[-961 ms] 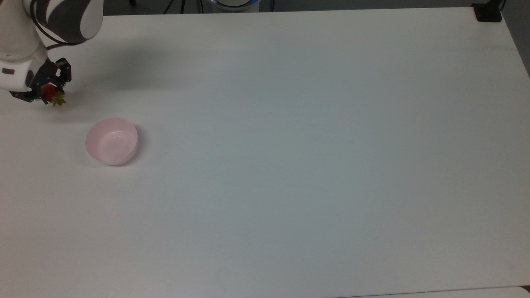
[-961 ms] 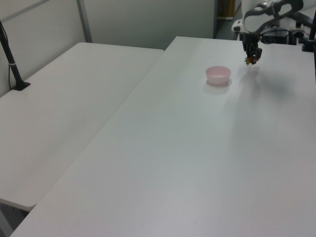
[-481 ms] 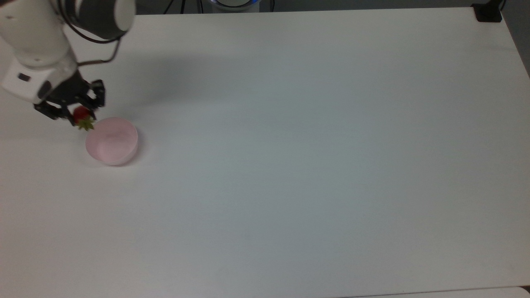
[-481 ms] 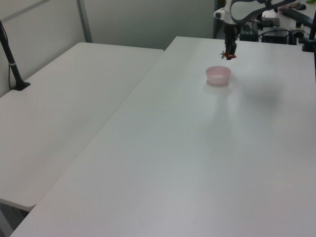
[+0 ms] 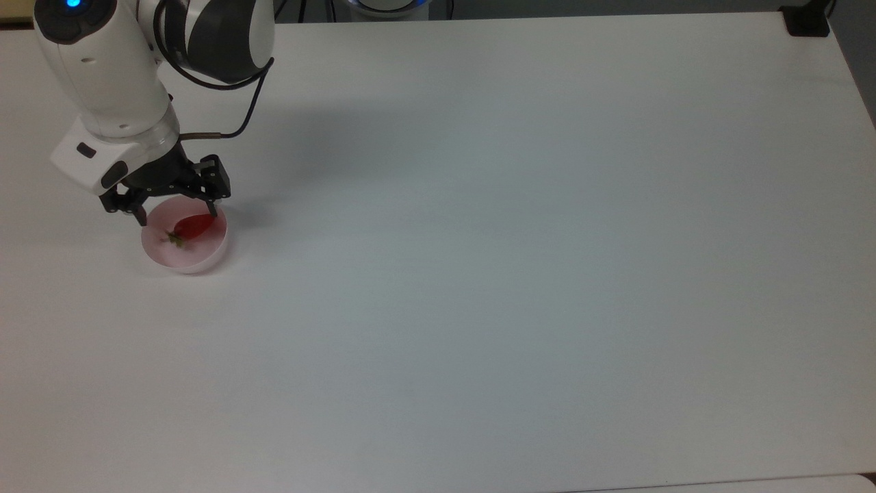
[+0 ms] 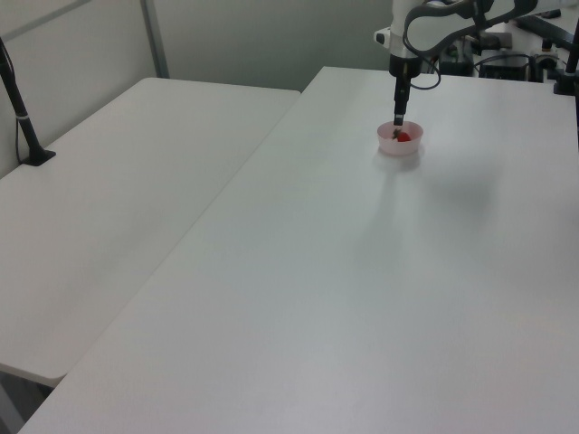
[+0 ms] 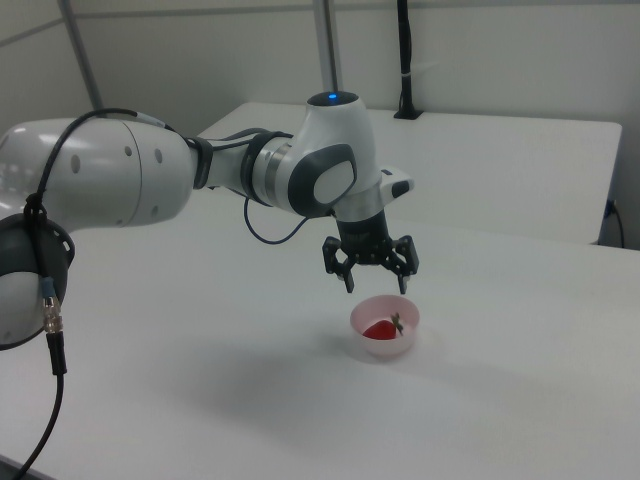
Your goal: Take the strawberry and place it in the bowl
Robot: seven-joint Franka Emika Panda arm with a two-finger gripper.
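**Strawberry in bowl, gripper open above it**

- Gripper (image 7: 376, 281) hangs just over the bowl (image 7: 405, 336), fingers spread wide, holding nothing. In the right view there's a clear gap between the fingertips and the bowl rim, no contact.
- Strawberry (image 7: 380, 329) lies inside the bowl, below the gripper and free of it. In the top view it sits between and just below the two black fingers (image 5: 210, 203); the finger at the top view's right ends right next to the berry's red end, while the other finger overlaps the bowl's rim on the top view's left.
- Top view: gripper (image 5: 175, 211) covers the upper edge of the bowl (image 5: 205, 258). Strawberry (image 5: 194, 225) lies on its side, green cap pointing to the top view's lower left, red body toward the upper right. It sits in the upper half of the bowl's inside.
- Looks: glossy red, elongated, small green leafy cap at one end. It takes up a modest part of the bowl floor. In the right view the cap points toward the right view's right.
- Bowl: small, round, pale pink, plain sides, whitish inside. Upright on the white table (image 5: 520, 260), near the top view's left edge.
- Left view: gripper (image 6: 399, 117) comes straight down onto the bowl (image 6: 387, 144), strawberry (image 6: 403, 137) shows as a red spot inside. Too small there to read finger spread.
- Arm (image 7: 200, 175): white with dark grey joints, a black cable looped along it, blue light on the joint above the wrist.
- A second white table (image 6: 127, 181) stands beside the work table on the left view's left, with a black post (image 6: 20, 108) clamped on it.
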